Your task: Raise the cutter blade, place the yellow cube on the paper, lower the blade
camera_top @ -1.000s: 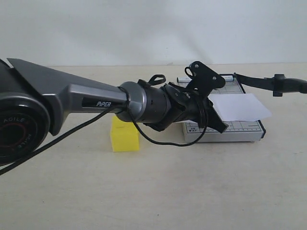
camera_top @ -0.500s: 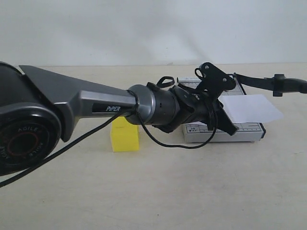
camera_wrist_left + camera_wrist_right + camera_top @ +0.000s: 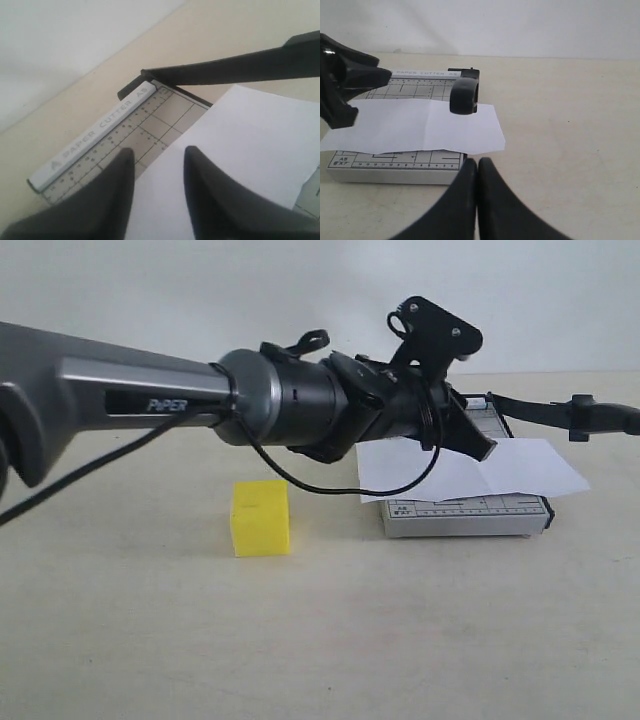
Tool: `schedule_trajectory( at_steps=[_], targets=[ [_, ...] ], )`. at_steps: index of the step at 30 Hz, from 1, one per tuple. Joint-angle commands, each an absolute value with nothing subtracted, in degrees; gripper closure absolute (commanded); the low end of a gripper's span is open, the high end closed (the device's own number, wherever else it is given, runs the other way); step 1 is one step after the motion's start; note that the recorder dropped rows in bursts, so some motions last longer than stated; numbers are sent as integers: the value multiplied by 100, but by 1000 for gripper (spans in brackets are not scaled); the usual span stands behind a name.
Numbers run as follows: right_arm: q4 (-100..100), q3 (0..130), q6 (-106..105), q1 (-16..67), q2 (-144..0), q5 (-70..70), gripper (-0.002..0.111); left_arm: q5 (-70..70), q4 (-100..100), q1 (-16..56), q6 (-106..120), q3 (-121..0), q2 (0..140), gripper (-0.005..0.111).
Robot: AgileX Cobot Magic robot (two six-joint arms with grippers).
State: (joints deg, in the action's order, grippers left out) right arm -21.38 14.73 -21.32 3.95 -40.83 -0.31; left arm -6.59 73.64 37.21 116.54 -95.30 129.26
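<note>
The yellow cube [image 3: 260,518] sits on the table, left of the grey cutter board [image 3: 465,515]. The white paper [image 3: 480,472] lies across the board and overhangs both sides. The cutter blade [image 3: 560,412] is raised, and its rounded handle [image 3: 465,95] points at the right wrist camera. My left gripper [image 3: 478,445] hovers open just above the paper [image 3: 240,145], nothing between its fingers [image 3: 125,165]. My right gripper [image 3: 478,165] is shut and empty, held back away from the board. The exterior view does not show it.
The left arm's grey forearm [image 3: 150,400] stretches across the exterior view above the cube. A black cable [image 3: 330,485] loops under its wrist. Pale table [image 3: 320,640] surrounds the board, with a white wall behind.
My left arm has lifted from low over the board to higher above it, uncovering the cube and the paper's left part. The paper slid slightly right. The blade stays raised.
</note>
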Motion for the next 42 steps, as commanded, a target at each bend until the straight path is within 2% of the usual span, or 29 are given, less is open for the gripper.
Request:
schedule_trajectory(
  at_steps=[1,4,7,12,15,29,34,42],
  targets=[
    [-2127,1446,-2093,395,-4067,-98,108,-859,7918,3429,11674,-8716,12222,56],
    [-2127,1446,-2093,395,-4067,-98,108,-1129,8222,3196,11674,-8059,11647,47],
    [-2127,1446,-2093,395,-4067,-98,108,-1382,8454,3009,11702,-7427,11130,42],
    [-2127,1446,-2093,395,-4067,-98,108,-1614,9091,2894,11774,-6667,10542,42],
    [-2193,1446,-2093,395,-4067,-101,108,-1966,9995,2894,12599,-6497,10471,42],
    [-2391,1446,-1789,395,-4067,-110,108,-2558,9995,2918,12661,-5979,10492,42],
    [-2391,1446,-1789,395,-4067,-110,108,-2468,9995,2918,12170,-5509,10327,42],
    [-2391,1446,-1789,395,-4067,-110,108,-1349,9995,2918,11747,-5360,9859,42]
  ],
)
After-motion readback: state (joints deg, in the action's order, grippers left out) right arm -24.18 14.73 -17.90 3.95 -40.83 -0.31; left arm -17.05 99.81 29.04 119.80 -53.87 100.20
